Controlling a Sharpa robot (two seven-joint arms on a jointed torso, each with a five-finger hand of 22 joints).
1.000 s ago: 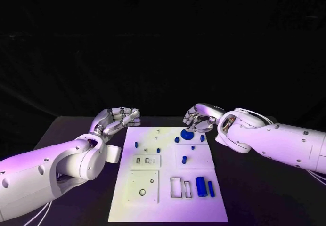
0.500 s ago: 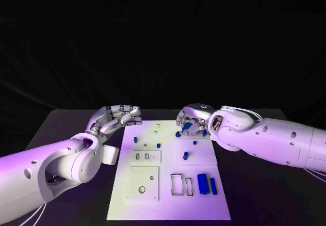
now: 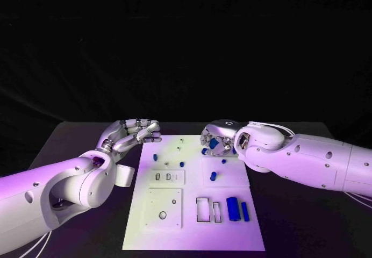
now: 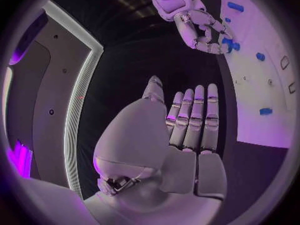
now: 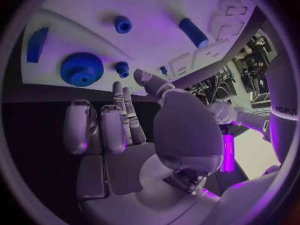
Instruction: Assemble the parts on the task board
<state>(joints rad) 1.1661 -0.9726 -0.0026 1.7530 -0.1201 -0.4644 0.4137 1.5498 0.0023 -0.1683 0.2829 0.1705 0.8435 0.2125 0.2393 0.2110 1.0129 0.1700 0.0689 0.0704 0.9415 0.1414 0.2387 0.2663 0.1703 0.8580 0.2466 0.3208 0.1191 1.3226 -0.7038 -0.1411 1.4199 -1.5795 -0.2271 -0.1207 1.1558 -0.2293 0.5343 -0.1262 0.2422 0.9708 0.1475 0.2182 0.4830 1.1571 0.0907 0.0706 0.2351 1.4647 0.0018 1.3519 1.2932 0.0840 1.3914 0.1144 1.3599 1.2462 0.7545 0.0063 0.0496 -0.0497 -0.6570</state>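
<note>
Two white arms reach over a black table [image 3: 77,140] toward the white board [image 3: 194,215] lying lengthwise at its middle. The left hand [image 3: 131,134] hovers beside the board's far left corner; from the head camera its fingers look bent toward the board, while the left wrist camera shows the same hand [image 4: 181,135] flat, fingers straight and side by side, with nothing in it. The right hand [image 3: 219,138] hangs over the board's far right part, fingers curved downward above a blue gear [image 3: 212,144] that the head view half hides behind them. The right wrist camera shows what is concealed there: the gear [image 5: 82,69] lies whole on the board, a toothed disc clear of the fingertips [image 5: 117,87], with the hand [image 5: 125,135] open and holding nothing. That view also catches a small blue nut [image 5: 122,24] and a blue cylinder [image 5: 192,32] on the board beyond the gear. The head view alone lays out the rest: small blue pegs [image 3: 182,163] at the far middle, a short blue piece [image 3: 213,176] on the right, a thick blue cylinder [image 3: 233,206] and a thin blue bar [image 3: 245,210] side by side at the near right, just right of two rectangular slots [image 3: 201,209]. The left wrist camera sees the right hand [image 4: 206,32] from across the board, its fingers arched just above the gear.
</note>
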